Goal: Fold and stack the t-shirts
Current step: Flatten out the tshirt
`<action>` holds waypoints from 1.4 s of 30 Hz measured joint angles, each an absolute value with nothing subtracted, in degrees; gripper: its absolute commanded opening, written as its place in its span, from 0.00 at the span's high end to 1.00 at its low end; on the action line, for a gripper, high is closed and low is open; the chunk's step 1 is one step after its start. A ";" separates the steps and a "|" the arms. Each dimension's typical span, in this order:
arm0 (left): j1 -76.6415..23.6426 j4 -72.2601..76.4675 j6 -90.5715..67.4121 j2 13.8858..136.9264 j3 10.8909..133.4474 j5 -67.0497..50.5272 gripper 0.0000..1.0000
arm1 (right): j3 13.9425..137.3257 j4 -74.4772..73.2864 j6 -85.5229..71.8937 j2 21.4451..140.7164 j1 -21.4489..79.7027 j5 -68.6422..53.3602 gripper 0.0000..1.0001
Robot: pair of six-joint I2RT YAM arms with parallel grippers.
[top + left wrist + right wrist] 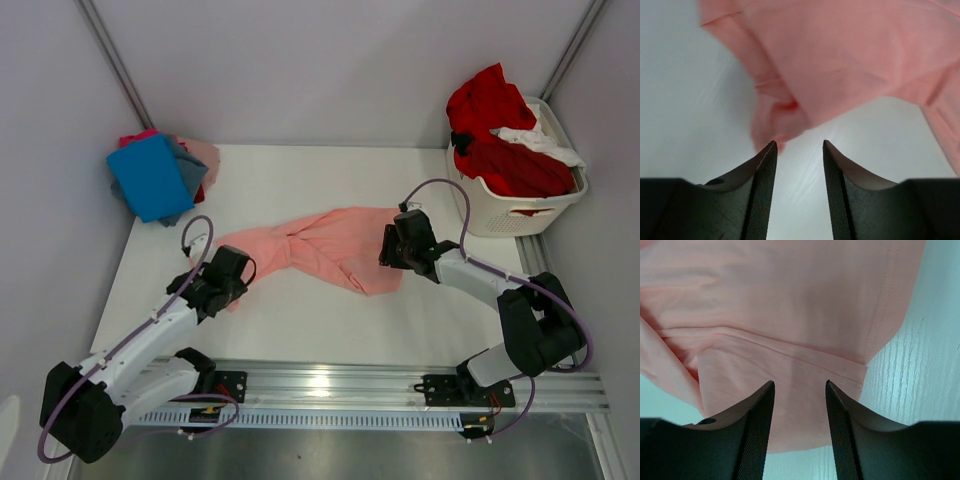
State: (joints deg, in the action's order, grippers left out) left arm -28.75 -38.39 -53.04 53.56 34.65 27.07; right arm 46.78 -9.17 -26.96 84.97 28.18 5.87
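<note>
The salmon-pink t-shirt [335, 250] lies unfolded across the middle of the table [300, 330], twisted near its centre, with one end trailing toward the left edge and the broader end spread toward the right.

My left gripper [799, 145] hovers at the trailing end. Its jaws are parted and hold nothing; bare table shows between them, and a bunched fold of cloth sits just beyond the left fingertip [767, 152].

My right gripper [800, 385] hangs over the broader end, above a stitched hem. Its jaws are likewise apart and released, with the cloth lying flat beneath them.

In the far-left corner rests a pile topped by a bright blue shirt [150, 175], with grey, magenta and pale pink cloth showing at its edges.

At the far-right corner a white slatted laundry basket [520, 212] holds red shirts [495, 120] heaped above its rim, with a white shirt [535, 140] draped among them.
</note>
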 measured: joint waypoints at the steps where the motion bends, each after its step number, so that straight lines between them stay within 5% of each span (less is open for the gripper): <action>1: -28.80 -41.36 -55.48 53.89 35.16 29.34 0.52 | 46.68 -9.21 -26.96 84.97 28.18 5.87 0.51; 10: -31.31 -55.53 -69.71 53.25 36.23 41.06 0.53 | 46.09 -9.28 -26.96 84.97 28.29 5.52 0.51; 18: -33.32 -30.24 -53.21 39.09 28.77 26.02 0.51 | 45.78 -9.28 -26.96 84.97 28.45 5.52 0.51; 26: -33.43 -24.25 -47.20 53.06 29.71 17.30 0.53 | 45.78 -9.28 -26.96 84.97 28.45 5.52 0.51; 42: -33.34 -29.08 -46.70 61.89 33.63 22.63 0.54 | 45.76 -9.30 -26.98 84.97 28.67 5.50 0.51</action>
